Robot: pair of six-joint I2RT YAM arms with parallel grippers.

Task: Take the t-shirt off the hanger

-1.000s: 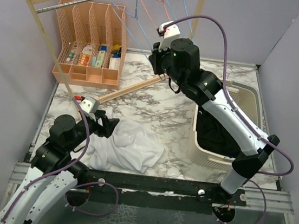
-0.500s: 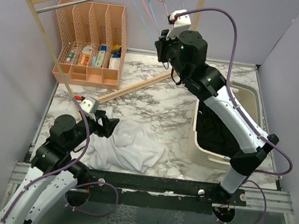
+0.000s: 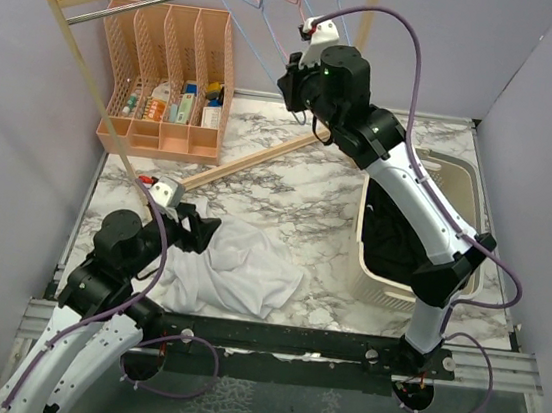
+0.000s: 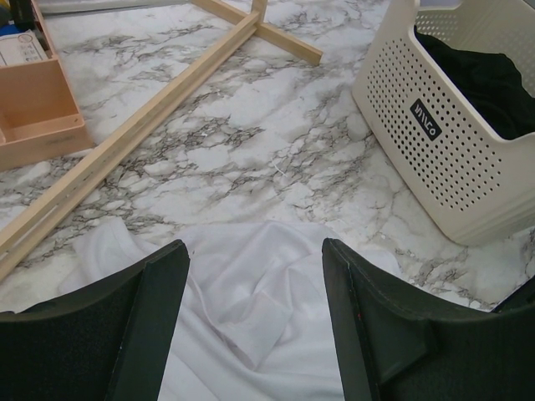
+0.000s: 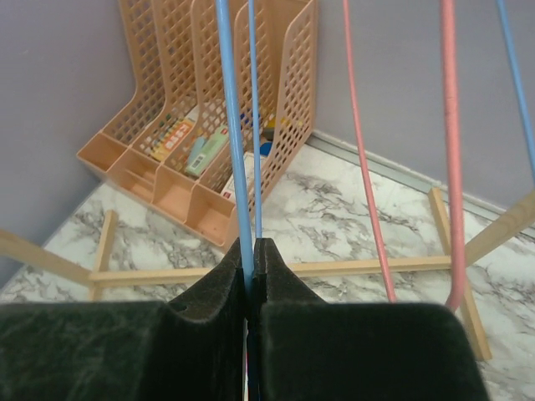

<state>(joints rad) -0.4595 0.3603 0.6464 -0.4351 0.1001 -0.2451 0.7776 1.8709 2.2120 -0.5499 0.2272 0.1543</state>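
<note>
Left wrist view showed my left gripper [image 4: 255, 276] spread wide, empty, well above the white t-shirt [image 4: 251, 342] heaped left of the basket [image 4: 435, 142]; my right gripper [image 5: 253, 248] was clamped on a blue hanger [image 5: 232, 125].

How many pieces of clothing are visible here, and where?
2. A white t-shirt lies crumpled on the table before the open left gripper; a dark garment sits in the laundry basket. Others may be buried beneath it.
</note>
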